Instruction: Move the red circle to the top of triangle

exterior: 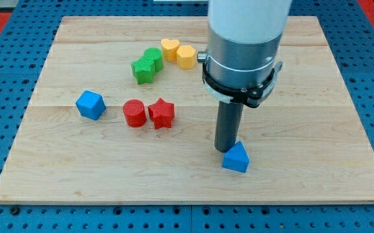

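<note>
The red circle point(134, 112) lies left of the board's middle, touching a red star point(162, 113) on its right. The blue triangle point(236, 157) lies lower, right of the middle. My tip point(225, 149) stands at the triangle's upper left edge, touching or nearly touching it. The tip is well to the right of and below the red circle. The arm's white and grey body point(244, 45) rises above the rod.
A blue cube point(90, 105) lies at the left. A green block point(143, 69) and a green circle point(153, 56) sit near the top, with a yellow heart point(169, 48) and a yellow hexagon point(186, 57) beside them. The wooden board point(316, 168) rests on a blue pegboard.
</note>
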Robot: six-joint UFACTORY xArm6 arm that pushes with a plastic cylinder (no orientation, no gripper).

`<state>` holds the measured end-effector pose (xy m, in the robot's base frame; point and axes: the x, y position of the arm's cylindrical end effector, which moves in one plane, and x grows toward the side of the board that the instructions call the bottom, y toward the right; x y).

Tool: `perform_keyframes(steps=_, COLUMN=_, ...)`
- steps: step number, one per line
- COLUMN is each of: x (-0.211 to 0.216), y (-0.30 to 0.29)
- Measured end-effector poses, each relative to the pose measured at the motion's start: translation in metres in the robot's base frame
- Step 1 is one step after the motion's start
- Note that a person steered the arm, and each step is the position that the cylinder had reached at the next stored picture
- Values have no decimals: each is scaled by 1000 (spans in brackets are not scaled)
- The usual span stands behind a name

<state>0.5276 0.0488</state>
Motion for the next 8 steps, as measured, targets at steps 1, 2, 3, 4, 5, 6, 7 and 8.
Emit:
perform_keyframes(steps=1, x=12, y=-20)
perform_keyframes(steps=2, x=36, y=26)
perform_keyframes(steps=3, x=28, y=-2)
perform_keyframes(steps=4, x=18, y=-39)
perform_keyframes(steps=5, x=-27, y=-63)
perform_keyframes(steps=6, x=-80, y=-44)
perform_keyframes(steps=7, x=-124, y=-102)
perform_keyframes(steps=8, x=-116, y=-167)
